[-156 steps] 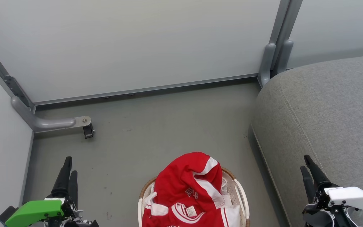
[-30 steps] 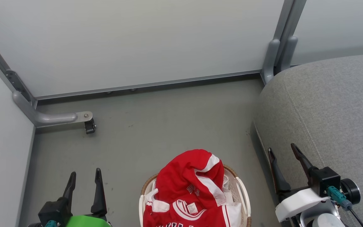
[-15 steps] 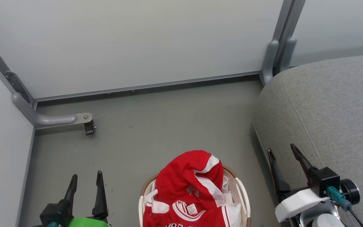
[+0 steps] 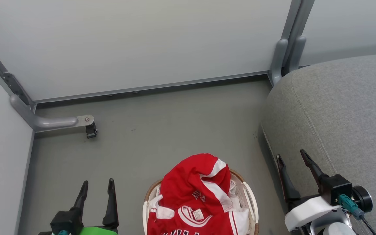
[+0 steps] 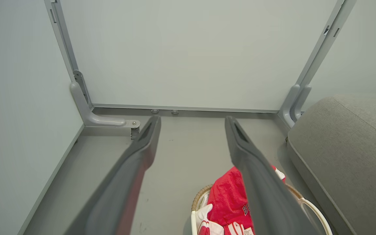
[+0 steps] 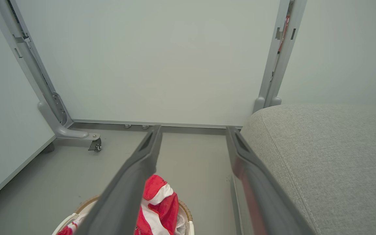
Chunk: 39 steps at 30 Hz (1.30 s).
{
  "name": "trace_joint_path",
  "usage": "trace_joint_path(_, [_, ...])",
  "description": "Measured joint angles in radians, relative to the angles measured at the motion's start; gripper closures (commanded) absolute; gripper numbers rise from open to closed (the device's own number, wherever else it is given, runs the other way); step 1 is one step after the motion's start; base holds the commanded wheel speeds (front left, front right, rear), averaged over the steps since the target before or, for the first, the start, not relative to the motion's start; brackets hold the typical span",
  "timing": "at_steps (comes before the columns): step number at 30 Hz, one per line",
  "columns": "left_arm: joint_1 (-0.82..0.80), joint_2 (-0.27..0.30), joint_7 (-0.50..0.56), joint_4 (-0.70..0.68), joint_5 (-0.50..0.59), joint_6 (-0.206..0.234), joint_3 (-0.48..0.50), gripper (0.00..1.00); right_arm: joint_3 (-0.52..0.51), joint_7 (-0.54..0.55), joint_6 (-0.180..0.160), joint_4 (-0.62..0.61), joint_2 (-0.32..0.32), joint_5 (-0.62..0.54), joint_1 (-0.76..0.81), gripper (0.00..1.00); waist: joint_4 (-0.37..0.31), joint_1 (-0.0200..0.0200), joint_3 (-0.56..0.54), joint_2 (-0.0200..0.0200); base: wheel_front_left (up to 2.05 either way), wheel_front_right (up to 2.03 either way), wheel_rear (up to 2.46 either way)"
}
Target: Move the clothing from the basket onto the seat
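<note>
clothing (image 4: 191,186) is lying heaped in the basket (image 4: 252,202) beside the seat (image 4: 338,114); we are holding left gripper (image 4: 98,181) and right gripper (image 4: 290,154) spread wide, gripping nothing, so every transfer is awaiting us.

The left tool (image 4: 98,181) and right tool (image 4: 290,154) both point forward, fingers spread wide apart.

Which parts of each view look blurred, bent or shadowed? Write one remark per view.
Head view: even, soft light, sharp throughout, a dim shadow on the floor beside the seat. Left wrist view: left gripper looms soft-edged near the lens, frame posts splay outward. Right wrist view: right gripper likewise soft, seat weave crisp.
</note>
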Motion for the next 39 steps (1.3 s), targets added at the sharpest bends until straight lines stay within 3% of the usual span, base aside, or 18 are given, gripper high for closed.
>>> trace_joint_path(10, [-0.186,0.001,0.000,0.046,0.082,-0.028,-0.131,0.00,-0.033,0.000,0.000,-0.050,0.000,-0.024,-0.073,0.00,-0.004,0.0000,0.110,0.0000,0.00,0.00,0.00])
trace_joint_path(18, [-0.485,0.009,-0.001,0.266,0.194,-0.044,-0.340,0.00,-0.071,0.000,0.000,-0.104,-0.001,-0.025,-0.206,0.00,-0.020,0.0001,0.268,0.0000,0.00,0.00,0.00])
trace_joint_path(28, [-0.786,0.024,0.000,0.615,0.133,-0.047,-0.666,0.00,-0.073,0.000,0.000,-0.139,-0.002,0.001,-0.312,0.00,-0.066,0.0001,0.486,0.0000,0.00,0.00,0.00])
trace_joint_path(39, [-0.985,0.033,0.000,0.857,0.088,-0.047,-0.781,0.00,-0.074,0.000,0.000,-0.161,-0.002,0.040,-0.366,0.00,-0.131,0.0001,0.670,0.0000,0.00,0.00,0.00])
